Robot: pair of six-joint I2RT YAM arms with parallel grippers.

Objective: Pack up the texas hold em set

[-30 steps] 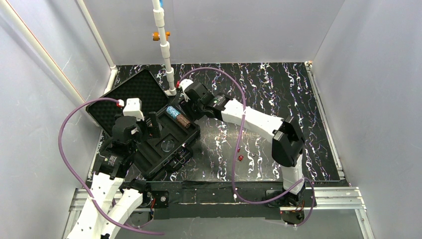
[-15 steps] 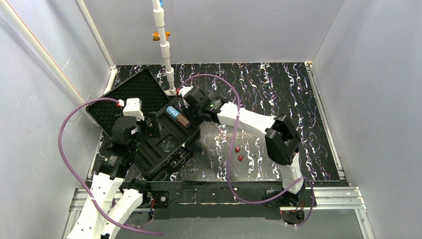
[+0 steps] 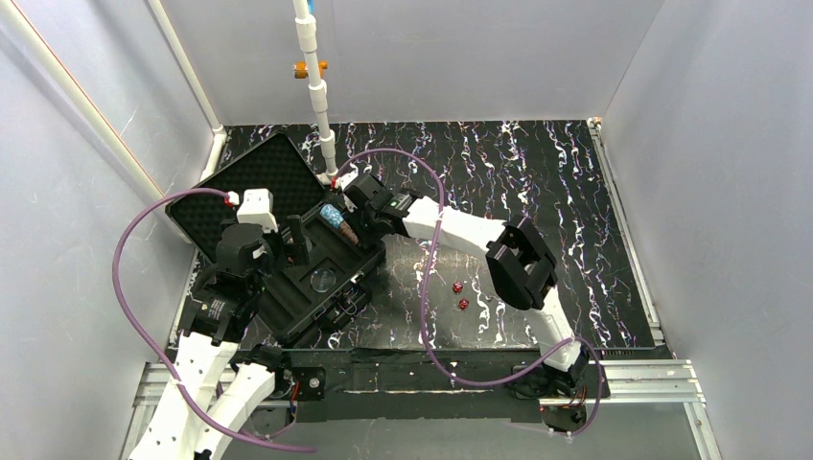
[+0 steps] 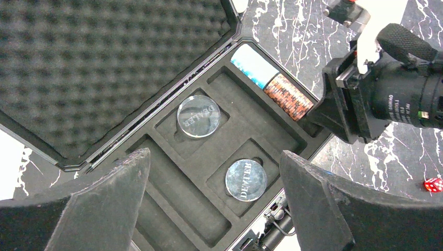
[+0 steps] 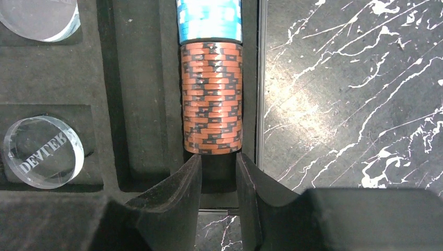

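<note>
Chip-seating looks like the step in hand. Left gripper (image 4: 217, 201) hovers over the open black case (image 4: 104, 63) at the tabletop's left, jaws spread wide and empty. Right gripper (image 5: 218, 172), jaws narrowed to a slim empty gap, meets the end of the brown chip stack (image 5: 211, 99) lying in its slot. Next probably comes fetching the two red dice (image 3: 458, 287) from the tabletop, right of the case.

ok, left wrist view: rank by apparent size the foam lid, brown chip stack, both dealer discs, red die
1. foam lid
2. upper dealer disc, lower dealer disc, brown chip stack: too alike to rank
3. red die, smallest by far
</note>
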